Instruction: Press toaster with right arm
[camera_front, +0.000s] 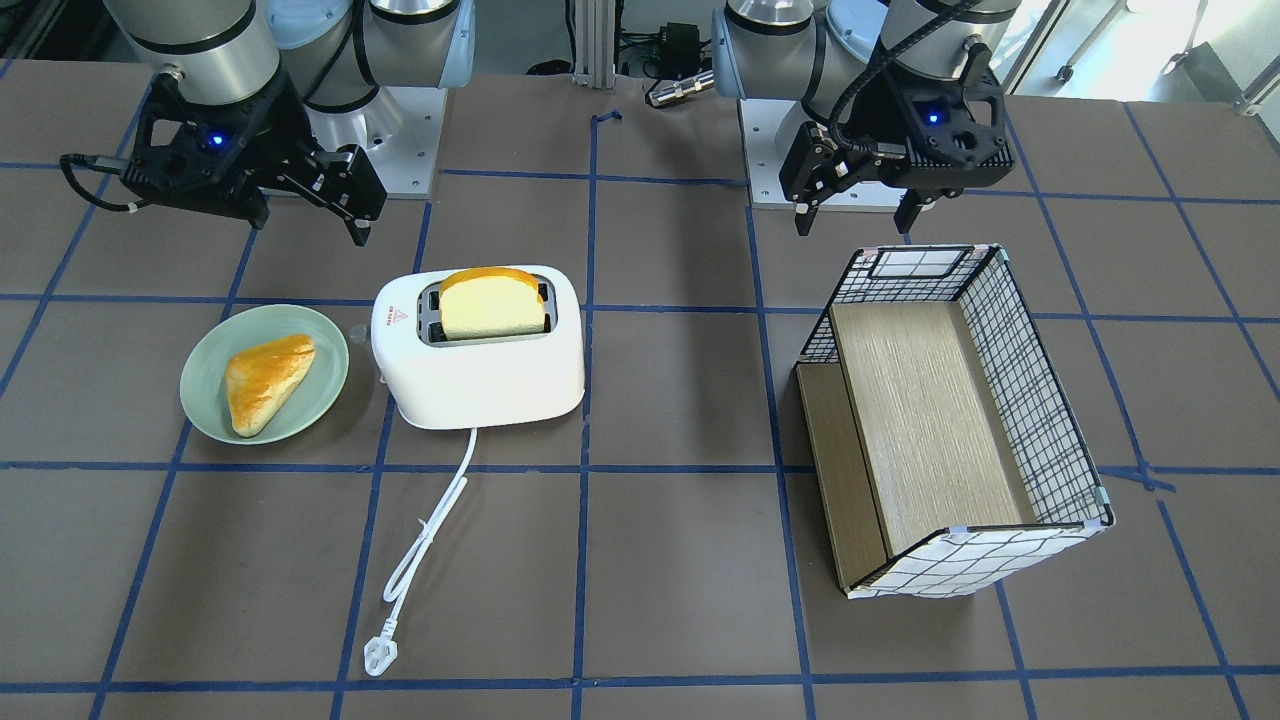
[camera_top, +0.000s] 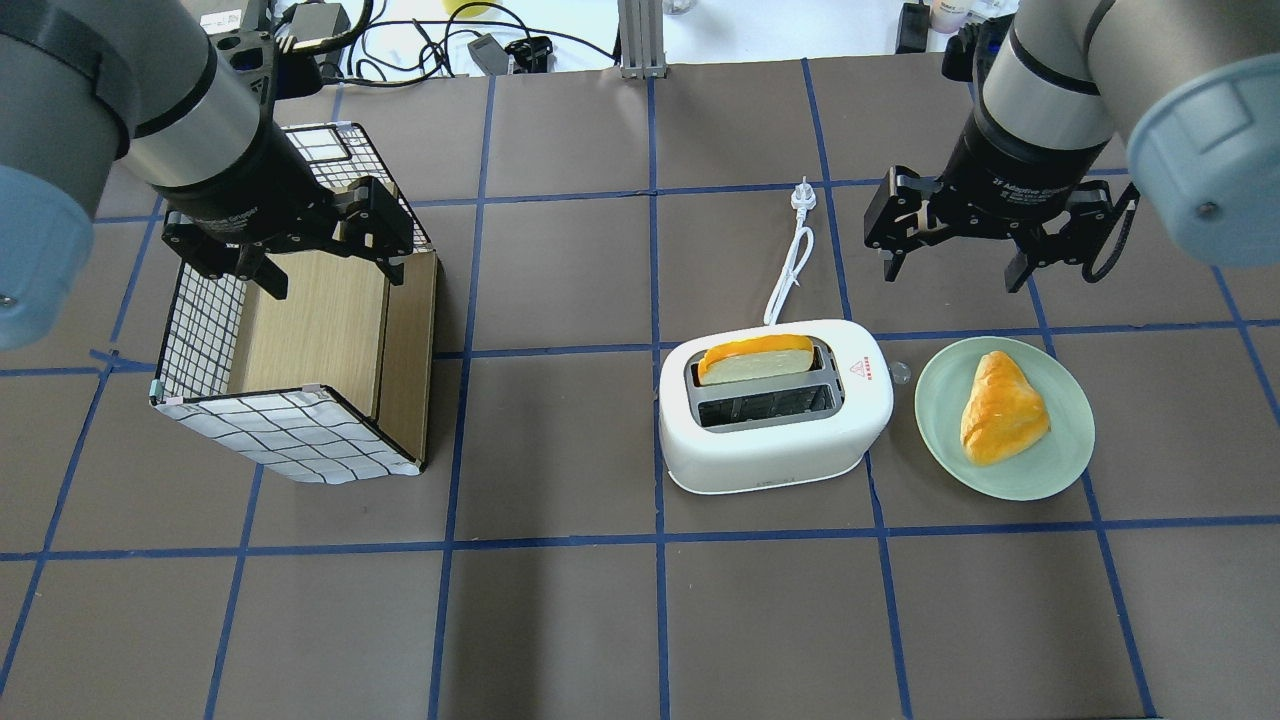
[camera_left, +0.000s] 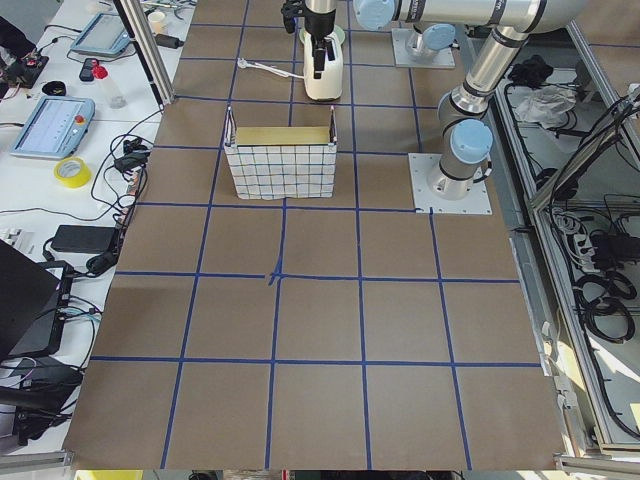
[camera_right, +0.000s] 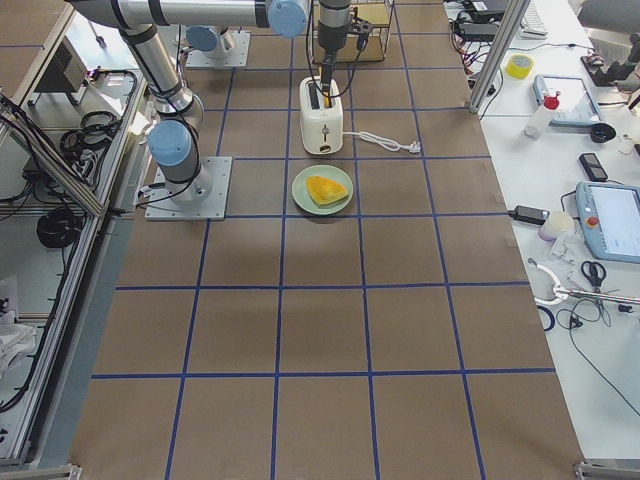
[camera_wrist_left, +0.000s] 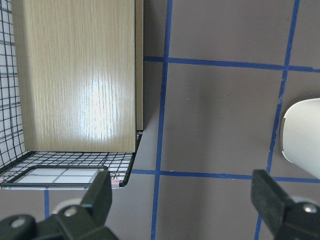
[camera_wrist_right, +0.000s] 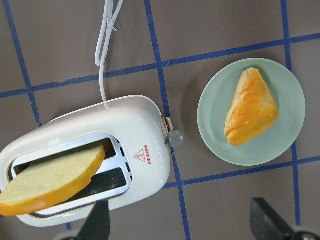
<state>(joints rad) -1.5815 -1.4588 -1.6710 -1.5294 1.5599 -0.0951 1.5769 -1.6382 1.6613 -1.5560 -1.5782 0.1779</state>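
Observation:
The white two-slot toaster (camera_top: 770, 450) stands on the table with a bread slice (camera_top: 755, 358) upright in its far slot. Its lever knob (camera_top: 900, 373) sticks out of the end that faces the plate. In the right wrist view the toaster (camera_wrist_right: 135, 130) is lower left and the knob (camera_wrist_right: 175, 138) near the middle. My right gripper (camera_top: 950, 260) is open and empty. It hovers above the table past the knob and the plate, apart from the toaster. It is at the left in the front view (camera_front: 305, 215). My left gripper (camera_top: 330, 275) is open and empty above the wire box.
A green plate (camera_top: 1070, 460) with a pastry (camera_top: 1000, 410) lies right beside the toaster's knob end. The toaster's white cord runs away from me to its plug (camera_top: 803, 195). A grid-patterned wire-and-wood box (camera_top: 300, 330) lies on its side at the left.

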